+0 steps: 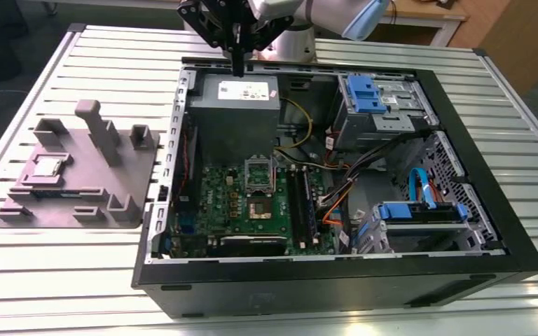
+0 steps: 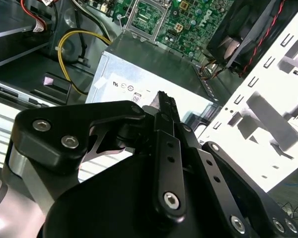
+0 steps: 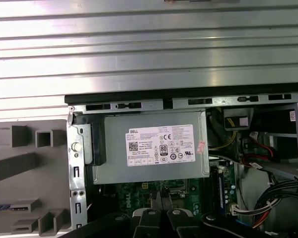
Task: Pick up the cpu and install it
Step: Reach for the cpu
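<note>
The cpu [image 1: 47, 166], a small silver square chip, lies on the grey holder block [image 1: 110, 183] at the exterior view's left, outside the computer case. My gripper [image 1: 239, 68] hangs high over the far edge of the case, above the grey power supply box [image 1: 236, 94], far from the cpu. Its thin black fingertips [image 2: 166, 105] are pressed together with nothing between them, and the gripper [image 3: 159, 197] looks the same in the first wrist view. The motherboard's socket [image 1: 258, 179] stands with its frame lifted, and its frame [image 2: 147, 13] also appears in the second wrist view.
The black open computer case [image 1: 493, 231] lies on a slatted metal table [image 1: 45, 280]. Inside are the power supply [image 3: 154, 148], blue drive brackets [image 1: 367, 94], a fan [image 2: 248, 25], memory slots [image 1: 302, 206] and loose cables [image 1: 344, 175]. The holder block has upright posts [image 1: 96, 126].
</note>
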Available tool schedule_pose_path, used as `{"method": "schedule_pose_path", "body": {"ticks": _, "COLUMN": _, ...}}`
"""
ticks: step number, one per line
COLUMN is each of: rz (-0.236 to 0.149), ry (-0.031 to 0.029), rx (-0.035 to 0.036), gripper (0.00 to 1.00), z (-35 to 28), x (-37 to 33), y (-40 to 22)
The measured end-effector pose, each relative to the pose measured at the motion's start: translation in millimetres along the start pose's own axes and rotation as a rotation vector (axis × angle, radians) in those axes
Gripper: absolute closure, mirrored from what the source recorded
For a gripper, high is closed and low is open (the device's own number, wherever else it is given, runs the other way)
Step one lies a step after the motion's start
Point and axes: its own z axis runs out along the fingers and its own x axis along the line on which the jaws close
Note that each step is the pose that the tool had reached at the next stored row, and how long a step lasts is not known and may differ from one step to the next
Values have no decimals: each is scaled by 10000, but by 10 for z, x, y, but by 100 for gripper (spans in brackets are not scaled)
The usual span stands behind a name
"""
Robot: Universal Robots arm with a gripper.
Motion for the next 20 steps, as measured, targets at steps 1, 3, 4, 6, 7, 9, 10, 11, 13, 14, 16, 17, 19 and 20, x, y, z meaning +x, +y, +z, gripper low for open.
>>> {"method": "schedule_pose_path", "body": {"ticks": 1, "rz": -1, "ry": 0, "rx": 0, "gripper": 89, "z": 0, "x": 1, "y": 0}}
{"method": "schedule_pose_path", "body": {"ticks": 3, "rz": 1, "ry": 0, "rx": 0, "gripper": 89, "z": 0, "x": 6, "y": 0}}
{"method": "schedule_pose_path", "body": {"ticks": 4, "rz": 0, "ry": 0, "rx": 0, "gripper": 89, "z": 0, "x": 7, "y": -1}}
{"method": "schedule_pose_path", "body": {"ticks": 6, "rz": -1, "ry": -1, "rx": 0, "gripper": 89, "z": 0, "x": 11, "y": -1}}
{"method": "schedule_pose_path", "body": {"ticks": 7, "rz": 0, "ry": 0, "rx": 0, "gripper": 89, "z": 0, "x": 13, "y": -1}}
{"method": "schedule_pose_path", "body": {"ticks": 9, "rz": 0, "ry": -1, "rx": -1, "gripper": 89, "z": -1, "x": 62, "y": -5}}
{"method": "schedule_pose_path", "body": {"ticks": 10, "rz": 0, "ry": 0, "rx": 0, "gripper": 89, "z": -1, "x": 63, "y": -5}}
{"method": "schedule_pose_path", "body": {"ticks": 11, "rz": 0, "ry": 0, "rx": 0, "gripper": 89, "z": -1, "x": 64, "y": -5}}
{"method": "schedule_pose_path", "body": {"ticks": 13, "rz": 0, "ry": -1, "rx": 0, "gripper": 89, "z": -1, "x": 66, "y": -5}}
{"method": "schedule_pose_path", "body": {"ticks": 14, "rz": 0, "ry": 0, "rx": 0, "gripper": 89, "z": -1, "x": 101, "y": -8}}
{"method": "schedule_pose_path", "body": {"ticks": 16, "rz": 0, "ry": -1, "rx": 0, "gripper": 89, "z": -1, "x": 141, "y": -11}}
{"method": "schedule_pose_path", "body": {"ticks": 17, "rz": 0, "ry": -1, "rx": 0, "gripper": 89, "z": -1, "x": 142, "y": -11}}
{"method": "schedule_pose_path", "body": {"ticks": 19, "rz": 0, "ry": -1, "rx": 0, "gripper": 89, "z": -1, "x": 146, "y": -11}}
{"method": "schedule_pose_path", "body": {"ticks": 20, "rz": 0, "ry": 0, "rx": 0, "gripper": 89, "z": -1, "x": 151, "y": -12}}
